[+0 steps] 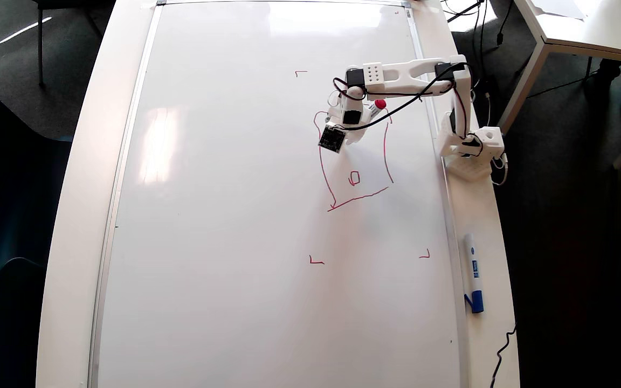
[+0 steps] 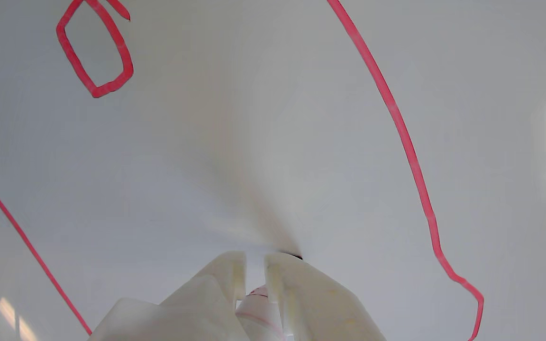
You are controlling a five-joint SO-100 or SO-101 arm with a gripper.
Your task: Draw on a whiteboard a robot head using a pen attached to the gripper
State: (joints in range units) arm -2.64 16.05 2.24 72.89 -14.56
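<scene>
Overhead view: the whiteboard (image 1: 224,215) lies flat and covers most of the white table (image 1: 73,215). The robot head (image 1: 332,188), a red boxy outline, sits toward three o'clock of the board and encloses one small red box (image 1: 354,178) at its six o'clock side. The gripper (image 1: 349,134) hangs over the outline's twelve o'clock part, with the pen (image 1: 377,108) and its red end just at its two o'clock. A blue-capped marker (image 1: 473,272) lies off the board at four o'clock.

Wrist view: the gripper's fingers (image 2: 301,293) are clamped around the pen (image 2: 259,308) at six o'clock, close to the board. The small box (image 2: 95,52) shows at eleven o'clock.
</scene>
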